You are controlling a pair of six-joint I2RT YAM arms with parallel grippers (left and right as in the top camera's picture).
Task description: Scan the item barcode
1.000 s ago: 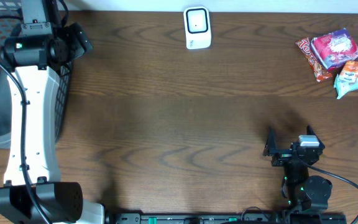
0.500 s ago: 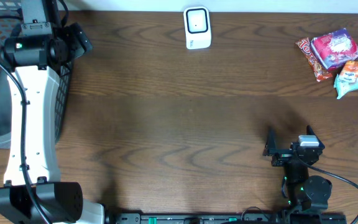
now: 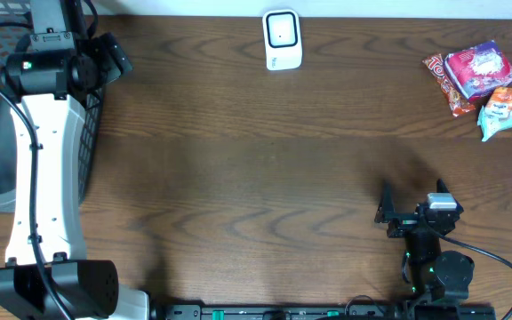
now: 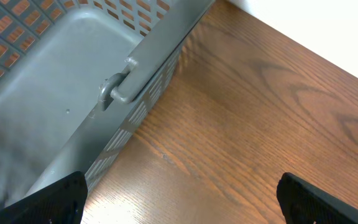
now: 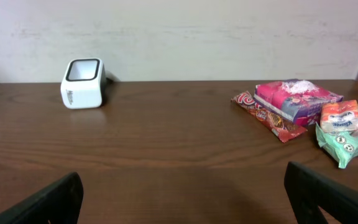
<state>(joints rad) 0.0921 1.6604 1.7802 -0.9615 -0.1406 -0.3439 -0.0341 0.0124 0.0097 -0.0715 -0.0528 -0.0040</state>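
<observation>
Dark wood-grain worktop (image 3: 256, 160) is backed by a pale scuffed wall (image 5: 179, 31). Grey plastic lattice basket (image 4: 55, 56) is set at the left edge; left pincer (image 4: 182, 199) is held over its rim, spread wide, nothing gripped. Right pincer (image 5: 188, 199) is kept near right, also wide apart and empty. White rounded box scanner (image 3: 282, 39) is stood far centre, dark-rimmed window on top. Crinkly snack packets (image 3: 480, 69) are heaped far right; long red wrapper (image 3: 440, 84) is laid diagonally, far-left to near-right
</observation>
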